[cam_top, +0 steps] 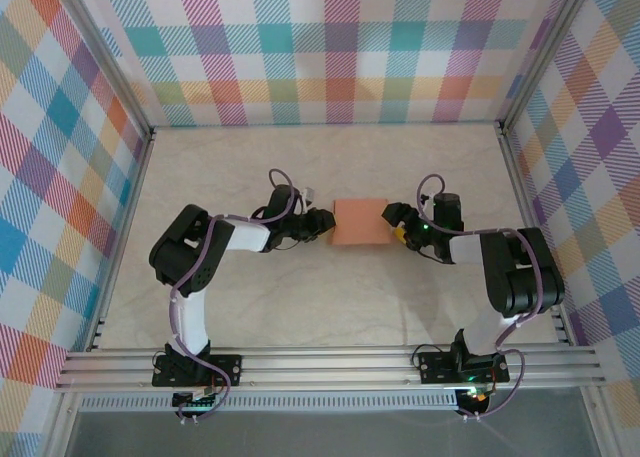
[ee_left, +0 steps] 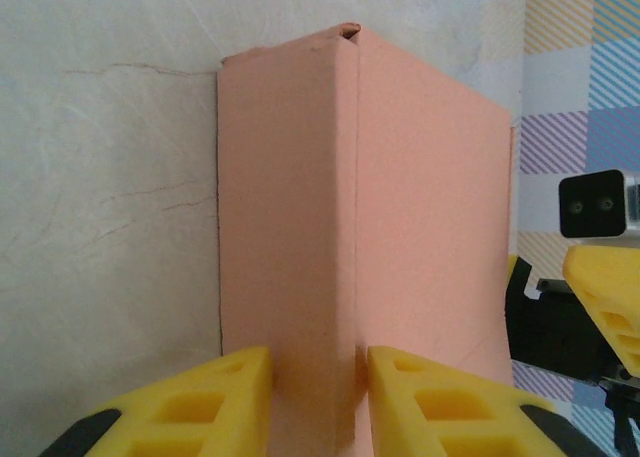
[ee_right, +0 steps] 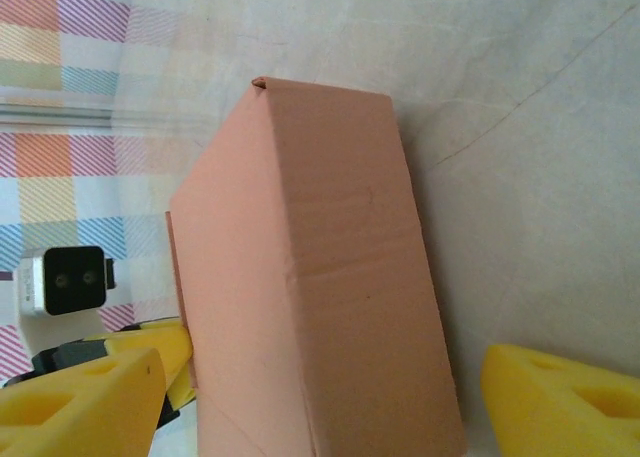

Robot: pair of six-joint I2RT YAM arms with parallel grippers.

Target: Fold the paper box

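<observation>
Salmon-orange card is lying as a closed flat box in the top view: the paper box is resting on the pale table, directly between the two tools. The left gripper is meeting one short end of it, and the right gripper is standing at the opposite end.

In the left wrist view the yellow fingers are sitting close together and are pinching the near end of the box. Its folded edge is running straight ahead from the narrow gap between them. Far ahead and to the right of this tool, one yellow finger of the other arm is showing.

In the right wrist view the fingers of the right tool are standing wide apart. The box is reaching in between them, closer to the left finger, and the right finger is staying apart from the card. Beyond the left finger, the wrist camera of the other arm is facing this way.
</observation>
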